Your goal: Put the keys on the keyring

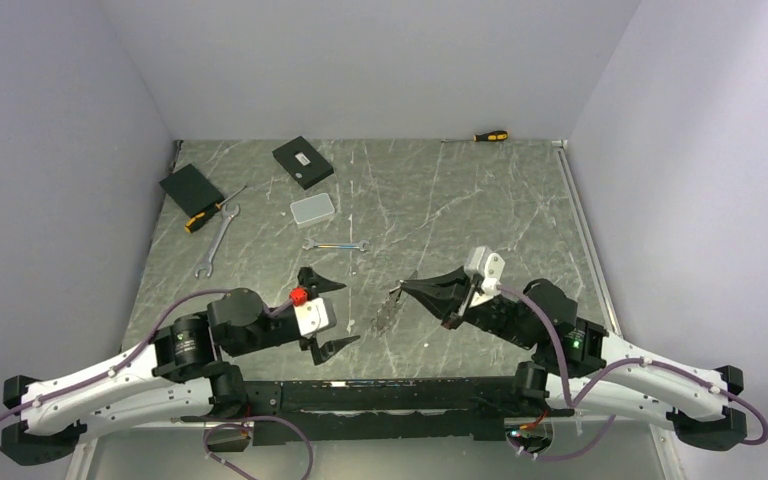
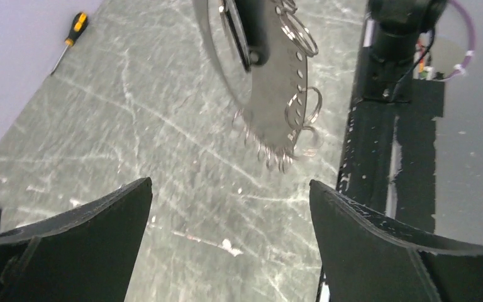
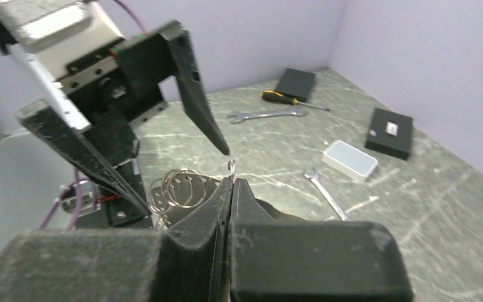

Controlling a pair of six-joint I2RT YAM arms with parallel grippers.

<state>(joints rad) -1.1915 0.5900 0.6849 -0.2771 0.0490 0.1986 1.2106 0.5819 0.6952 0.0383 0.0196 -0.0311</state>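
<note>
Nearest the arm bases, the left jaws stand wide apart and empty well above the bench point(image 1: 440, 200). They face across the gap toward the right arm, probably so that they can take or steady whatever is offered. Just beyond them, near the middle of the bench, the right jaws are pressed together on one thin silver ring point(image 3: 231, 167) at the top of the keyring point(image 2: 275, 88). From here the keyring looks like a flat grey metal piece with a row of holes and several thin loops threaded through them. Pinched at its upper end, it dangles between the two arms with its loops hanging free and in the left wrist camera's view, which should make an opening easier to reach. I cannot tell whether its lower end touches the bench. No keys can be made out, either on it or lying loose, so the threading looks not yet begun. Farther back lie a small wrench point(image 1: 335, 245) and a pale flat box point(image 1: 313, 209). To the left of these a longer wrench point(image 1: 217, 240) lies beside a yellow-handled screwdriver point(image 1: 210, 213). Two black boxes point(image 1: 190, 187) point(image 1: 303, 162) follow, and a second screwdriver point(image 1: 490, 136) lies against the back wall, all well clear of the work.
</note>
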